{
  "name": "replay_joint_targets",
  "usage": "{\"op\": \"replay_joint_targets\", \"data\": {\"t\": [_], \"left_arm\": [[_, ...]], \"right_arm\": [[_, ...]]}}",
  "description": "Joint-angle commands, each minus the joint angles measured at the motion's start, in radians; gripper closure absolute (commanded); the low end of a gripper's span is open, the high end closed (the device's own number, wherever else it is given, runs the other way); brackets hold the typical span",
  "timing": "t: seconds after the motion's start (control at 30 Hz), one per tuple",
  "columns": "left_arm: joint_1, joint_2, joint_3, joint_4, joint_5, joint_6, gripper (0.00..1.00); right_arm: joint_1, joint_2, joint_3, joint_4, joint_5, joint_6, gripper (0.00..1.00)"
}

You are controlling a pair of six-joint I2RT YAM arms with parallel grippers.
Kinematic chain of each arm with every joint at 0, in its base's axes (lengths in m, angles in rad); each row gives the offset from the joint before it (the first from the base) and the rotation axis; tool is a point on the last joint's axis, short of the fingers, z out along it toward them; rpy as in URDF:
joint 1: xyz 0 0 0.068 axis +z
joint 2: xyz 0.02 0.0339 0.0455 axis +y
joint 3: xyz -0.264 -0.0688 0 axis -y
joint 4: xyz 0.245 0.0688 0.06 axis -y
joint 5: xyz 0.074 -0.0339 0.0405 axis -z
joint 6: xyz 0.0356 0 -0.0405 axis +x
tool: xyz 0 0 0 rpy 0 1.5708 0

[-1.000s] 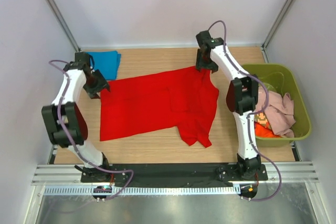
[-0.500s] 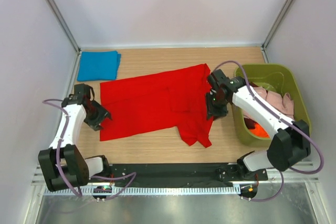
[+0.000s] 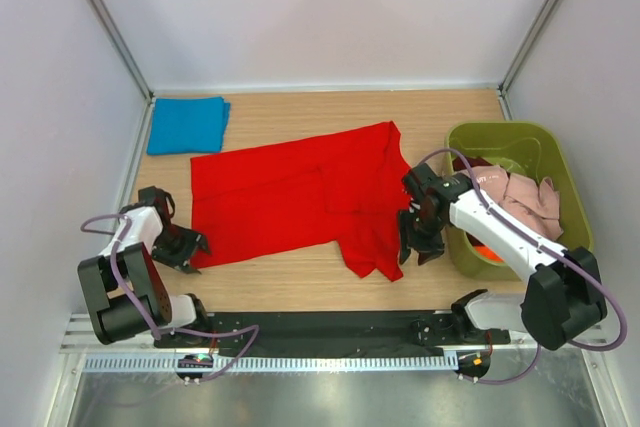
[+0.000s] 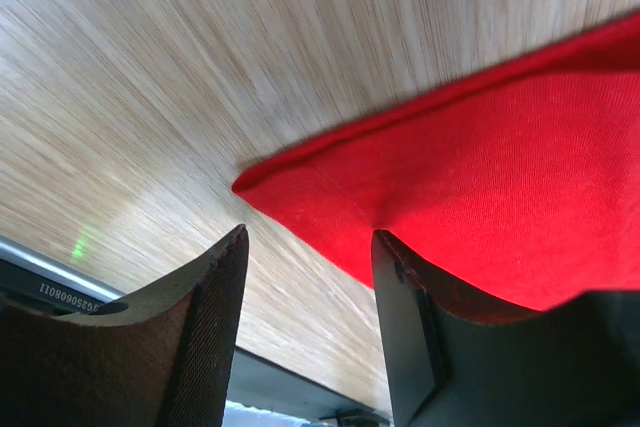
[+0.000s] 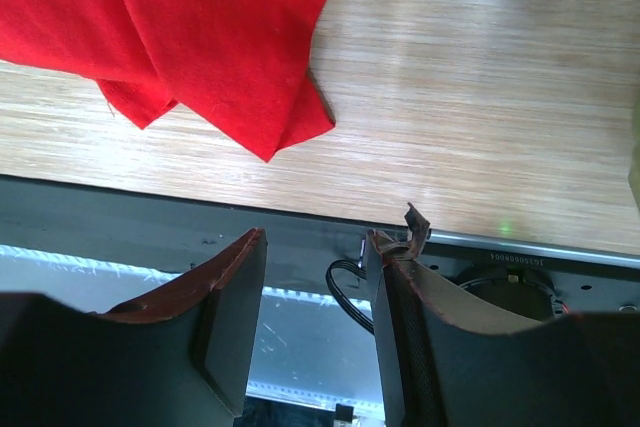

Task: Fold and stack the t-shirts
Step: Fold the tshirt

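Observation:
A bright red t-shirt (image 3: pixel 300 197) lies spread on the wooden table, its right side bunched in a fold that runs to a point at the near right. My left gripper (image 3: pixel 190 250) is open, low at the shirt's near-left corner (image 4: pixel 300 182); one finger (image 4: pixel 420 327) sits on the cloth edge. My right gripper (image 3: pixel 418 249) is open and empty just right of the shirt's near-right point (image 5: pixel 268 152). A folded blue t-shirt (image 3: pixel 188 124) lies at the far left. Pale pink (image 3: pixel 530 202) and orange (image 3: pixel 482 242) shirts sit in the bin.
An olive-green plastic bin (image 3: pixel 560 162) stands at the right, close to my right arm. The black base rail (image 3: pixel 320 327) runs along the table's near edge. White walls and metal posts close in the back and sides.
Both arms have swung from the shirt's far corners to its near edge. The left gripper came down to the near-left corner, the right moved level to the near-right point. The shirt has stayed put.

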Motion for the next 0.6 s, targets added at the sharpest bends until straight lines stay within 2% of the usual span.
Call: {"op": "replay_joint_targets", "data": {"t": [0.0, 0.2, 0.37, 0.47, 0.5, 0.57], "left_arm": [[0.023, 0.000, 0.013, 0.024, -0.047, -0.036, 0.47], [0.043, 0.001, 0.002, 0.018, -0.057, -0.050, 0.51], [0.045, 0.026, -0.004, 0.027, -0.060, -0.050, 0.55], [0.045, 0.052, -0.015, 0.049, -0.038, -0.047, 0.62], [0.045, 0.056, -0.020, 0.055, -0.038, -0.049, 0.69], [0.045, 0.069, -0.032, 0.069, -0.038, -0.049, 0.75]], "right_arm": [[0.003, -0.021, -0.019, 0.010, -0.009, 0.013, 0.49], [0.009, 0.035, -0.053, 0.115, -0.110, 0.056, 0.48], [0.021, 0.103, -0.094, 0.230, -0.124, 0.061, 0.49], [0.035, 0.153, -0.135, 0.291, -0.137, 0.078, 0.52], [0.045, 0.159, -0.140, 0.297, -0.124, 0.082, 0.52], [0.069, 0.171, -0.140, 0.305, -0.099, 0.088, 0.53]]}}
